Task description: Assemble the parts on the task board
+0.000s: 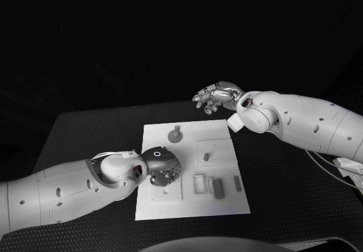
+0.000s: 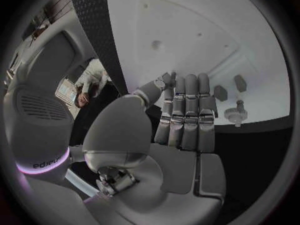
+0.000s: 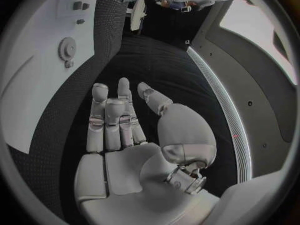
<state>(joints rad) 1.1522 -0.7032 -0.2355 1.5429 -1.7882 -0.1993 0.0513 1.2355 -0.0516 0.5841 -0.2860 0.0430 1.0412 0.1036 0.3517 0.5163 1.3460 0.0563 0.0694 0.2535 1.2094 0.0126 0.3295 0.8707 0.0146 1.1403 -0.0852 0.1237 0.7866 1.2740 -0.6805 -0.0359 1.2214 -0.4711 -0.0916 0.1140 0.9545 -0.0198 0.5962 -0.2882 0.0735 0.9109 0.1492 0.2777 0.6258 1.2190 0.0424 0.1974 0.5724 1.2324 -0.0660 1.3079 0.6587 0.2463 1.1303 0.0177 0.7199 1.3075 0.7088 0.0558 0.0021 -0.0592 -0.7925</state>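
Nearest the camera, the white rectangular task board (image 1: 227, 202) lies flat in the middle of the black textured table (image 1: 83, 136), its near corner bare. Over the board's left portion, the silver many-fingered left hand (image 1: 160, 170) reaches in on its white arm; in the left wrist view its fingers (image 2: 187, 117) lie straight and side by side above the white plate, holding a small part between thumb and fingertip. Just right of that hand, near the board's near-right area, a group of small grey rectangular parts (image 1: 217, 188) lies on the board: a pale block, a darker bar beside it, and a thin strip nearer the right edge. Farther back, a small upright grey peg (image 1: 206, 156) stands in a raised square panel. Farther still, near the board's far edge, a round grey gear-shaped part (image 1: 175, 136) lies flat; the same toothed disc appears in the right wrist view (image 3: 67, 48). Beyond the board's far right corner, the silver right hand (image 1: 215, 95) hangs above the table, clear of the board, fingers (image 3: 106, 120) partly curled and empty.
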